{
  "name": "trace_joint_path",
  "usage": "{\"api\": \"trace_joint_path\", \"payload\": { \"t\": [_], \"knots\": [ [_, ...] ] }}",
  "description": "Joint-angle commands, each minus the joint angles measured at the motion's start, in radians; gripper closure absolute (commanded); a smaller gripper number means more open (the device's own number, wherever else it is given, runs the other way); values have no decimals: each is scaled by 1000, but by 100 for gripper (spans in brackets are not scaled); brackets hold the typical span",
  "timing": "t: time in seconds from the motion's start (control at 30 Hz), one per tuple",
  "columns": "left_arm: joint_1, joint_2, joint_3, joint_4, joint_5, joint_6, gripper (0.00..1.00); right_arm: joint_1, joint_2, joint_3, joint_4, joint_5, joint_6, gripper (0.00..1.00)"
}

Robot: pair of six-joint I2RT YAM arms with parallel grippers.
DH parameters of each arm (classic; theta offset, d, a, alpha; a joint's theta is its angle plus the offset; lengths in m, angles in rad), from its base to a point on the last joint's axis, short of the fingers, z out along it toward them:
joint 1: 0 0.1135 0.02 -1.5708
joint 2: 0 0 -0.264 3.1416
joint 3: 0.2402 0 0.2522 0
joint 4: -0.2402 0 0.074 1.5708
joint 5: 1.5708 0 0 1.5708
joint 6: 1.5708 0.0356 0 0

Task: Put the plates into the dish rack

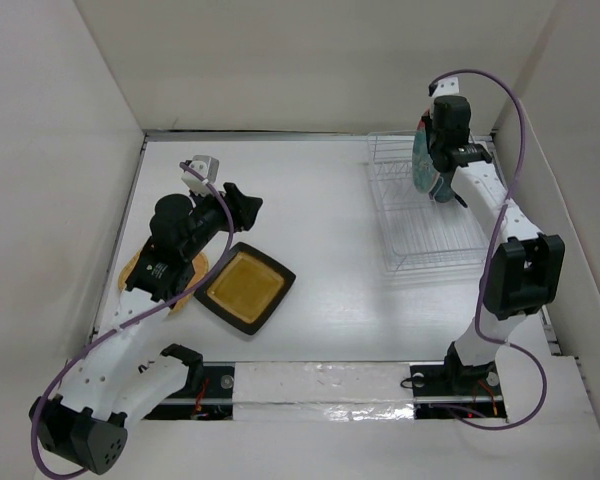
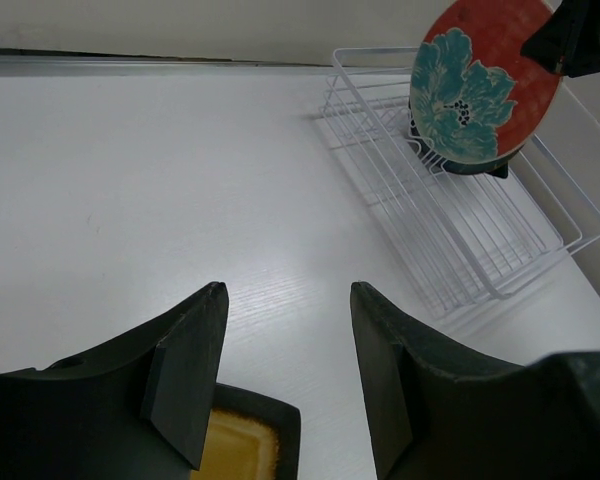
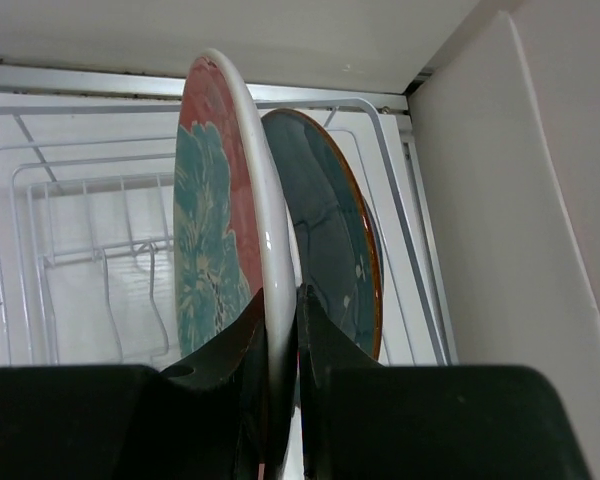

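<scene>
- a white tabletop (image 1: 320, 200) boxed in by plain white walls. the dish rack (image 1: 430, 235) sits at the upper right of the top view, close to the right wall.
- the right tool (image 3: 280, 320) is clamped on the rim of the red flowered plate (image 3: 220, 220), holding it on edge over the rack's far end.
- the teal plate (image 3: 330, 250) stands in the rack just behind it, with only a thin gap between them. a slight drift that way would likely knock glaze on glaze.
- the pinch is at the rim only, so i judge the plate may swing in the grip. it could also land on top of a wire instead of between two, and tip when let go.
- the left tool (image 2: 288, 295) is half open and empty, hovering over a corner of the mustard plate (image 1: 245, 288) at centre left.
- the tan-orange plate (image 1: 138, 270) lies half hidden under the left arm, which could scrape it if it drops.
- count: one rack, two tools, four plates seen: one red flowered, one teal, one mustard, one tan-orange. no dark blue one shows.
</scene>
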Motion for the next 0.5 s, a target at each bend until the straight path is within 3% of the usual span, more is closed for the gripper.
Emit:
{"api": "trace_joint_path", "payload": {
  "t": [0.0, 0.47],
  "knots": [
    [2, -1, -5, 45, -11, 14, 52, -11, -51, 101, 177, 31, -27, 100],
    [2, 10, -6, 48, 1, 12, 52, -40, -92, 82, 194, -3, 5, 100]
  ]
}}
